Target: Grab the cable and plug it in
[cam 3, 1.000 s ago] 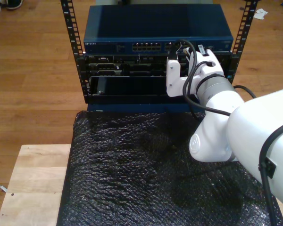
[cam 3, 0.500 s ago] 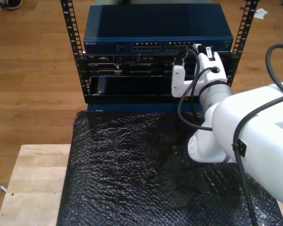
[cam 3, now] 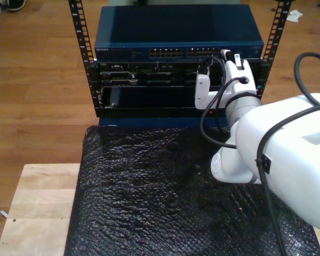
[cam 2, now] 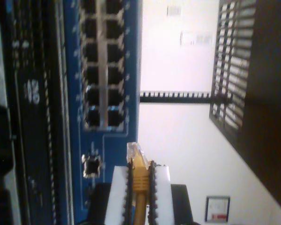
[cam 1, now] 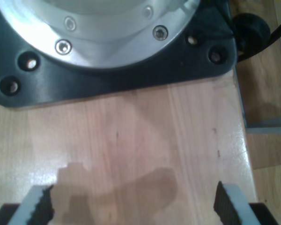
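My second pincer (cam 2: 139, 187) is closed on the cable (cam 2: 139, 185), its ridged black pads (cam 2: 129, 192) pressing both sides of the yellow-orange boot. The clear plug (cam 2: 135, 152) sticks out past the fingertips, close to the blue switch (cam 2: 72, 140) face but not inserted; it sits just off the end of the port block (cam 2: 102, 65), beside a small square socket (cam 2: 92, 166).

In the exterior view the second arm (cam 3: 277, 144) reaches from that view's right over the black mat (cam 3: 160, 197) to the switch (cam 3: 176, 32) mounted in the rack (cam 3: 80, 48), with the pincer (cam 3: 220, 63) level with the port row (cam 3: 205, 52).

My first pincer (cam 1: 131, 204) is wide open and holds nothing; its fingertips (cam 1: 37, 206) hang above the bare wooden counter (cam 1: 140, 140), near a black base plate (cam 1: 131, 70) carrying a bolted metal flange (cam 1: 93, 23).
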